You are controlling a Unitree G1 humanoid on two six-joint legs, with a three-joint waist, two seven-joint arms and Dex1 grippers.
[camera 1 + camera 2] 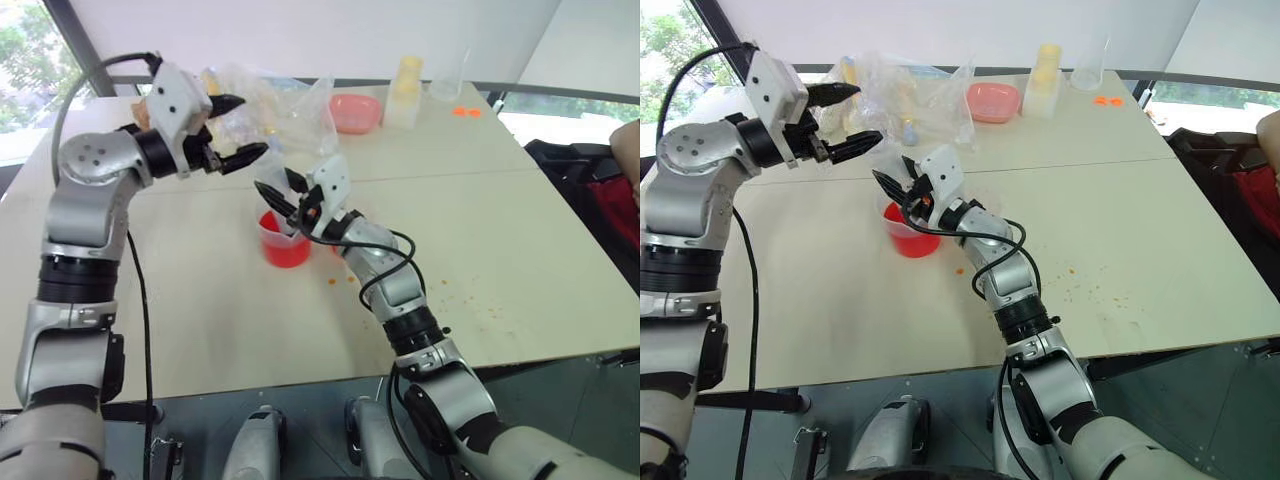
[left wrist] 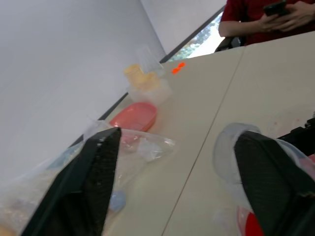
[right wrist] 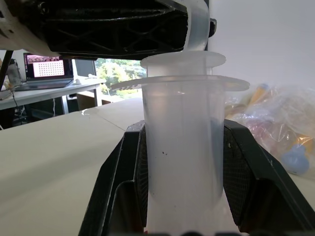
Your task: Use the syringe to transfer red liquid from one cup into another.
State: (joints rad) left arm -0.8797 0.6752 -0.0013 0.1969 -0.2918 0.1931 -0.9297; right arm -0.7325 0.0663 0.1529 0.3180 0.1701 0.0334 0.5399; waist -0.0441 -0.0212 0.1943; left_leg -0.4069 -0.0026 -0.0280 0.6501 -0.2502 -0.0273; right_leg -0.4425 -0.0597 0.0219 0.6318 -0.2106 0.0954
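Right gripper has its jaws clamped on the syringe barrel, holding it upright over the spouted beaker, roughly mid-surface and a bit toward my left edge. I read that as keeping the tip over the red liquid in the beaker for drawing up; can't see from here whether the tip is actually in it.

Left gripper sits above and to the left of the syringe top, jaws apart and holding nothing. In the right wrist view one of its black fingers lies right over the plunger flange, so I take it as lining up to grab the plunger handle. Contact unclear.

Smaller clear cup: there's a clear rim just beside the beaker in the left wrist view, but I can't confirm it's the cup.

Orange droplets are spattered on the surface near the beaker, more toward the right edge.

Far edge clutter: clear plastic bag, pink dish, pale yellow bottle. All well apart from the work area.

Person seated beyond the far right corner, holding a phone.
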